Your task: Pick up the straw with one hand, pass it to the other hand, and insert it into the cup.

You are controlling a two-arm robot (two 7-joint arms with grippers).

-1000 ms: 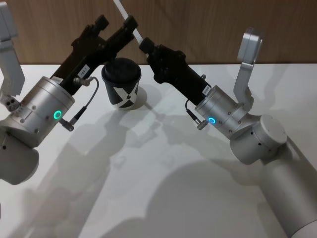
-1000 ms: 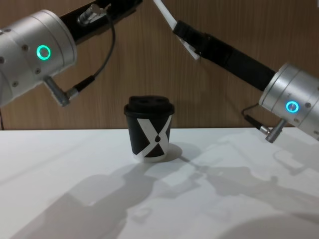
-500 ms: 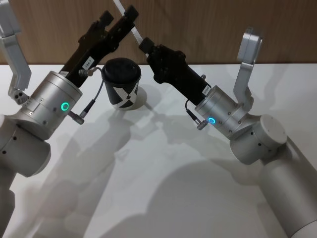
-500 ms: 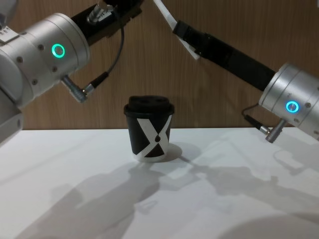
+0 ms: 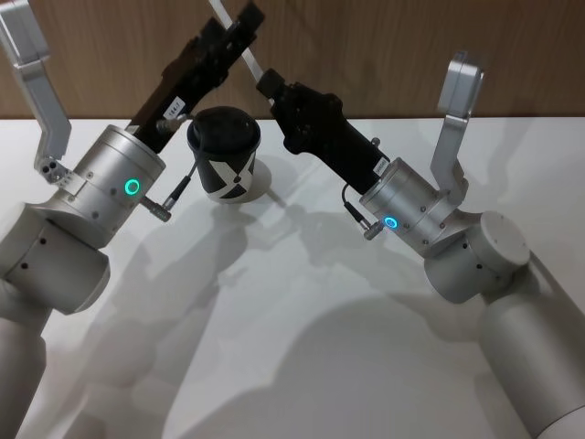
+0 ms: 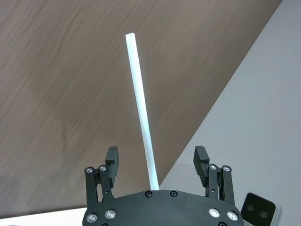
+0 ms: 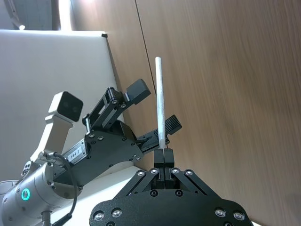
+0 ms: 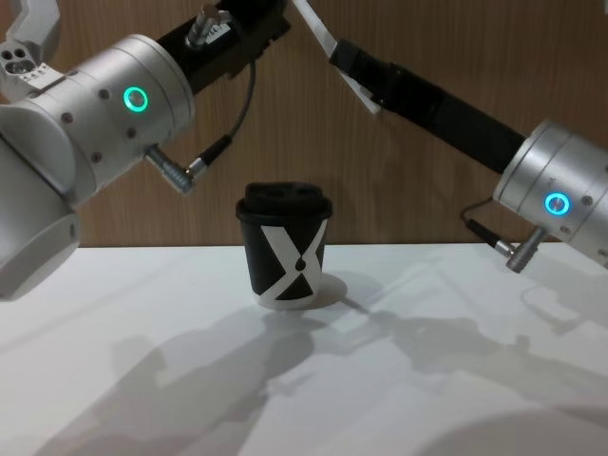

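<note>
Gripping the straw (image 7: 160,101) near its lower end with the right gripper (image 7: 162,151), fingers pressed together on it. Most of the white length sticking out past those fingertips, straight and slanting upward. A short stub poking out on the other side of the pinch, toward the table (image 8: 427,380).

Reaching in from the opposite side with the left gripper (image 6: 156,157), fingers spread wide. Straddling the straw: one finger on either side of it, straw running up through the gap roughly midway, touching neither finger as far as can be told. Free end of the straw well beyond the left fingertips, against the wood wall (image 6: 56,94).

Meeting tip to tip, left gripper just past the right gripper's fingertips along the straw.

Below both grippers, well apart from the straw: the cup (image 8: 285,256), upright on the table, black lid on, white X mark facing the robot.
</note>
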